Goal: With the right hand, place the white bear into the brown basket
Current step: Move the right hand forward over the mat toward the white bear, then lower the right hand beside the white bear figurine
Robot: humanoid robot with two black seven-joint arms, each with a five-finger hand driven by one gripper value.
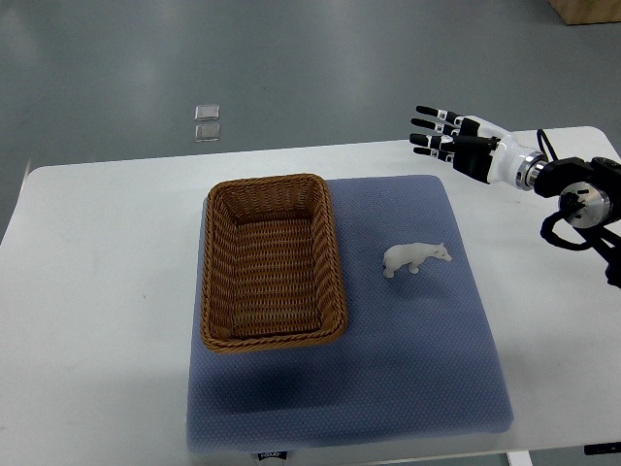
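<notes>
Brown basket (273,262) at my nine o'clock: woven wicker, rough, matt. Blue mat (408,369) beneath: soft textured cloth, I'd guess foam-backed. White bear (414,258) right of centre: smooth, faintly glossy, probably plastic. Table (97,291): smooth matt white. Right hand (456,141) at two o'clock: black-and-white hard plastic shell.

Blue mat (408,369) on white table (97,291) (grey floor (291,58) beyond).

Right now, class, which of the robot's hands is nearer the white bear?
Right. The right hand hovers open beyond the white bear, toward the table's far right corner. The left hand is not in view.
</notes>
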